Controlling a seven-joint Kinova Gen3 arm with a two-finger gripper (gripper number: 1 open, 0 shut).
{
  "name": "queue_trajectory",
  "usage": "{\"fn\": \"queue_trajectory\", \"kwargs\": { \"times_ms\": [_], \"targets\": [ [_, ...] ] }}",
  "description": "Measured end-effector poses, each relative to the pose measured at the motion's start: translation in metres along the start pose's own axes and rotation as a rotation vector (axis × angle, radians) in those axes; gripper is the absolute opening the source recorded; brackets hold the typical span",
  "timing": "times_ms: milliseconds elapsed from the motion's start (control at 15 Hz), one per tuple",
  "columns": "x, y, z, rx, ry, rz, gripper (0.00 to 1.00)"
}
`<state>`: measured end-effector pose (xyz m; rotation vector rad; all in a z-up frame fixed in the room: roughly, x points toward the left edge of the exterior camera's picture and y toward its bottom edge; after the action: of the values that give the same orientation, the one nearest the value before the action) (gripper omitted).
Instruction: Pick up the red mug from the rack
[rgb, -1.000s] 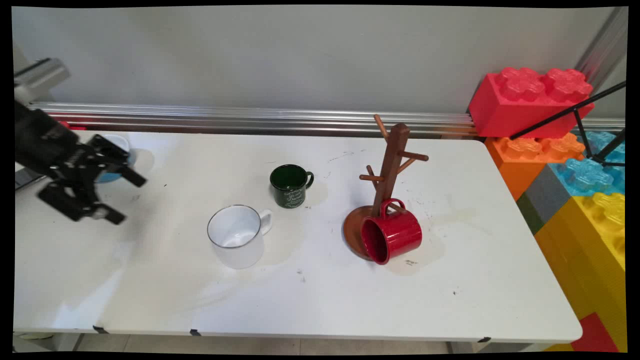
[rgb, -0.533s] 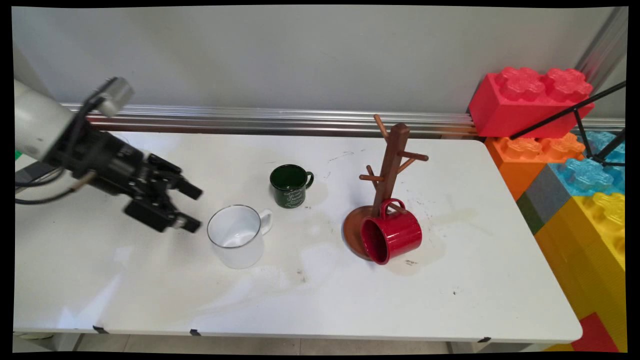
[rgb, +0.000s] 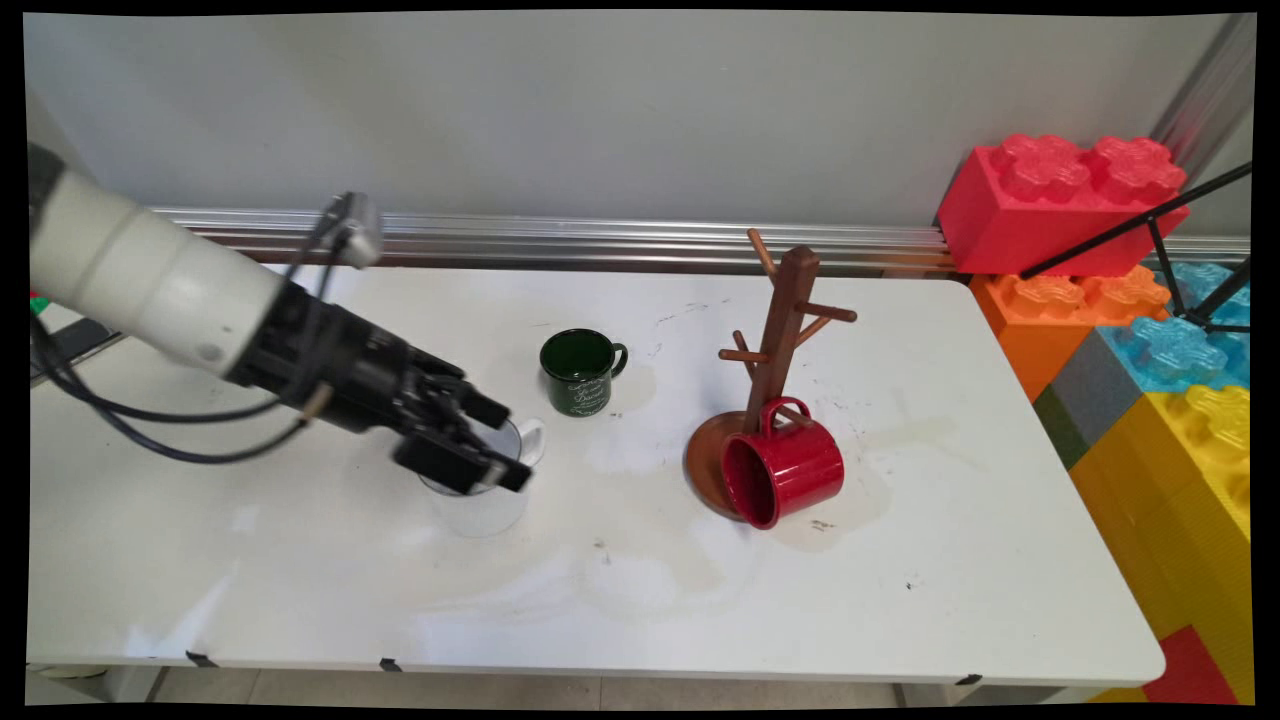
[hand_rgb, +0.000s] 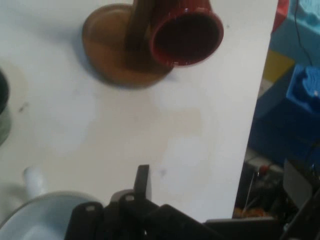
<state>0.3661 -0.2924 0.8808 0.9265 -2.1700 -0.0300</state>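
Gripper (rgb: 515, 447) open, black fingers (hand_rgb: 142, 182) spread apart, nothing between them. Hangs over the mouth of the white mug (rgb: 480, 515), tilted down and pointing toward the desk's right edge; cannot tell whether it touches the rim. Reaches in from the left edge of the desk (rgb: 300, 590) on the white arm (rgb: 150, 285), with black cables (rgb: 150, 432) looping beneath.

White mug upright, about midway between the far and near edges and left of the desk's middle, its handle turned toward the far right corner. Shows in the hand view as a pale rim (hand_rgb: 45, 215) at the bottom left.

Green mug (rgb: 580, 372) upright just beyond the white one, nearer the far edge, apart from it.

Wooden mug tree (rgb: 785, 320) right of the middle, on a round base (hand_rgb: 115, 55). Red mug (rgb: 785, 470) hanging sideways by its handle from a low peg, mouth facing the near left.

Big toy bricks (rgb: 1060, 195) stacked past the right edge.
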Motion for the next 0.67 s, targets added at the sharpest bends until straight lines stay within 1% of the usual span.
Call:
{"fn": "queue_trajectory", "kwargs": {
  "times_ms": [200,333,467,667],
  "targets": [
    [0.007,0.011,0.028,0.004,0.017,-0.018,1.0],
    [0.011,0.022,0.052,-0.004,0.029,-0.027,1.0],
    [0.017,0.034,0.073,-0.018,0.041,-0.012,1.0],
    [0.021,0.047,0.097,-0.021,0.048,0.007,1.0]
  ]
}}
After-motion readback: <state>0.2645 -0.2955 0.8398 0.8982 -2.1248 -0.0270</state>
